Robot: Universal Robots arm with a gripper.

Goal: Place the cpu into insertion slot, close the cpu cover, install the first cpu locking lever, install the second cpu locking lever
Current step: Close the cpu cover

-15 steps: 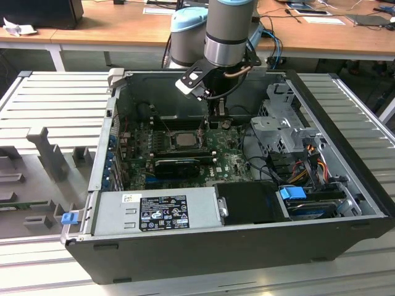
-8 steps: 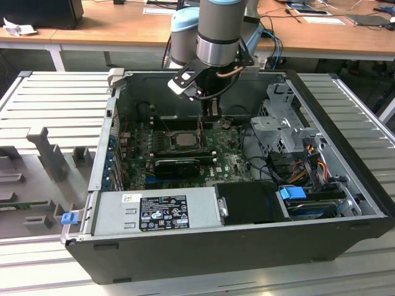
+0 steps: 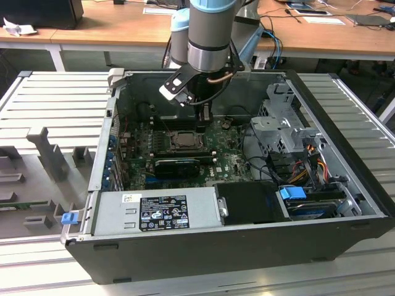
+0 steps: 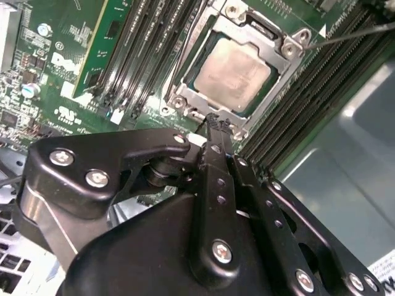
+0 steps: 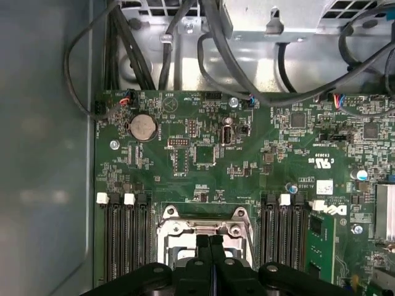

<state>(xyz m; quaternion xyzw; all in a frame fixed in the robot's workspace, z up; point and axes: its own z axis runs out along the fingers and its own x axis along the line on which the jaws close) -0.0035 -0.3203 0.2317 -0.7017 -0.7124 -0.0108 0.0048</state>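
Even indoor light, faint glare

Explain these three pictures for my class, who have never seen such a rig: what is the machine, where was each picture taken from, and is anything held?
The machine is a grey-and-blue robot arm that reaches down into an open black computer case, which lies on a ribbed grey metal table. The exterior view comes from a camera off the arm. Both wrist views come from cameras riding on the arm, looking past its black gripper. Inside the case lies a green circuit board. On it sits a small square pale beige-silver chip, with a thin silvery metal frame lying around it. The jaws are pressed together with nothing visible between them, their tip close beside that frame's edge.
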